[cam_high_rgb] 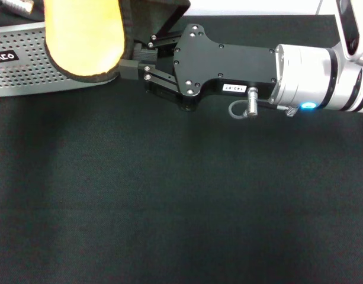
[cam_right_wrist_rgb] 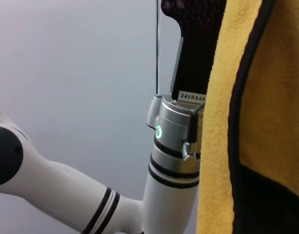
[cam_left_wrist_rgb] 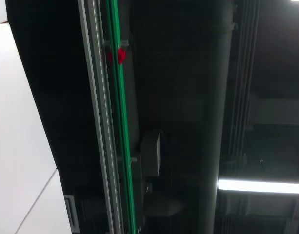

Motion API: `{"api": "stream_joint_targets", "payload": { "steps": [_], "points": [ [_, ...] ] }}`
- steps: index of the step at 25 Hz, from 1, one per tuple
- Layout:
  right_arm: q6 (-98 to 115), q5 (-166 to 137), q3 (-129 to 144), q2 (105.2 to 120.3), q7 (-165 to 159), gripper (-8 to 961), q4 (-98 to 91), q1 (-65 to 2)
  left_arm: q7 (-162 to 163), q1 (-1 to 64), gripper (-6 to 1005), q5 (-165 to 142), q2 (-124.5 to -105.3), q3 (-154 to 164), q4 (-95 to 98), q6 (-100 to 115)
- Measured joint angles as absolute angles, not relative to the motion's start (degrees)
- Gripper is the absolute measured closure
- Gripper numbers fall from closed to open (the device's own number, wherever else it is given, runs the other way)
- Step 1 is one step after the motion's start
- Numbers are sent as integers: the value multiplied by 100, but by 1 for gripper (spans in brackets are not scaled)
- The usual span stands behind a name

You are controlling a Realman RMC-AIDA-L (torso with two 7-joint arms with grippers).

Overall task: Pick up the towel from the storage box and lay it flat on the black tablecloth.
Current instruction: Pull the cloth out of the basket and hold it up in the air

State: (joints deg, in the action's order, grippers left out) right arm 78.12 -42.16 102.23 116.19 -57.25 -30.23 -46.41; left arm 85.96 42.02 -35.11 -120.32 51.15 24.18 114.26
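The right gripper was closing its jaws on the towel, hanging above the box; dragging it sideways could bunch it on the tablecloth.

A black tablecloth covers the work surface across the head view. A perforated grey storage box rests on it at the far left.

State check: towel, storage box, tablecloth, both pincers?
towel: lifted, hanging, not yet laid flat
storage box: on the cloth's far left
black tablecloth: spread flat
right pincer: at the towel's edge, closing on it
left pincer: out of view
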Motion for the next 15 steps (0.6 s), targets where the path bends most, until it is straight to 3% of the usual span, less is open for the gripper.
{"api": "stream_joint_targets", "payload": {
  "steps": [5, 15],
  "points": [
    [7795, -4162, 10250, 11619, -5721, 764, -3034, -4652, 8596, 4198, 924, -3511, -12032, 5115, 2415, 11425],
    [7741, -3830, 10611, 11619, -5486, 879, -3017, -4729, 8595, 4149, 921, -3511, -12045, 5115, 2366, 11426]
  ]
}}
